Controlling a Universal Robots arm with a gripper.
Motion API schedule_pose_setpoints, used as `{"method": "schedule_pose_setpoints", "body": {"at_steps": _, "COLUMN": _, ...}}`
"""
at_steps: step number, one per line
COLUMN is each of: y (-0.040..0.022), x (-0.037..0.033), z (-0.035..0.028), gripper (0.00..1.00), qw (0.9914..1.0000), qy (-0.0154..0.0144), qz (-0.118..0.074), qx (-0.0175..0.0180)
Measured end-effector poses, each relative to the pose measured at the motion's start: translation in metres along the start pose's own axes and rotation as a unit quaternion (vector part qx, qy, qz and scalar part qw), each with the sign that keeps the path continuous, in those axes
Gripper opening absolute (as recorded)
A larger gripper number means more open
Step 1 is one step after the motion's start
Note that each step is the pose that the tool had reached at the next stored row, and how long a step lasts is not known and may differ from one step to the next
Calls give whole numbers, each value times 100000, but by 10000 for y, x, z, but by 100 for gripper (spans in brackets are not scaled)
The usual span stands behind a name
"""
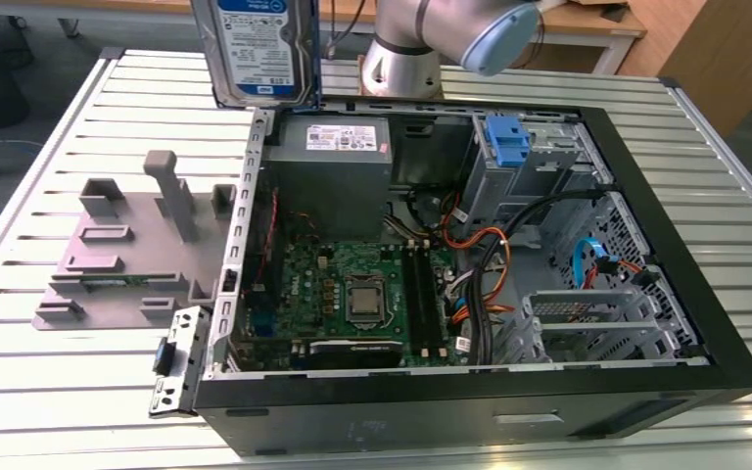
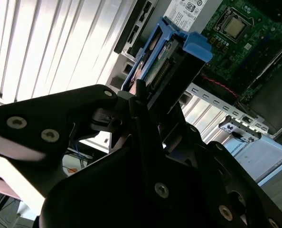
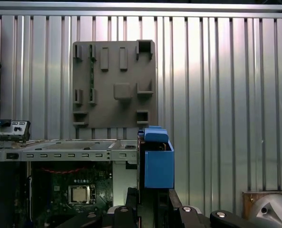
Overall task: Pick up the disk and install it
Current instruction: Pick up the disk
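Claw clamped on the disk, holding it upright above the table, beside the open computer case and the grey fixture plate.

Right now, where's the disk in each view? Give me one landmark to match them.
Exterior view: the disk hangs upright at the top edge, toward the exterior view's left, label facing the camera.
Second wrist view: the disk juts from the gripper, connector edge showing.
First wrist view: the disk stands edge-on in its blue carrier.
Shared landmark: the CPU socket.
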State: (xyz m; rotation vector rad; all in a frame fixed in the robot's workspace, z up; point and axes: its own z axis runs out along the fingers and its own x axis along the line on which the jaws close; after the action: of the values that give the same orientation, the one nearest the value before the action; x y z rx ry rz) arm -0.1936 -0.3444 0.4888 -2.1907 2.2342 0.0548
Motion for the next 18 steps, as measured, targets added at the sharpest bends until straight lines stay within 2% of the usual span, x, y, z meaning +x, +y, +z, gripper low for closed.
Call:
{"method": "schedule_pose_setpoints", "body": {"at_steps": 12, "y": -129, "x": -10, "z": 2, "gripper": 35, "qw": 100000, "qy": 1, "qz": 0, "qx": -2}}
{"method": "schedule_pose_setpoints", "body": {"at_steps": 18, "y": -215, "x": -19, "z": 2, "gripper": 35, "qw": 100000, "qy": 2, "qz": 0, "qx": -4}}
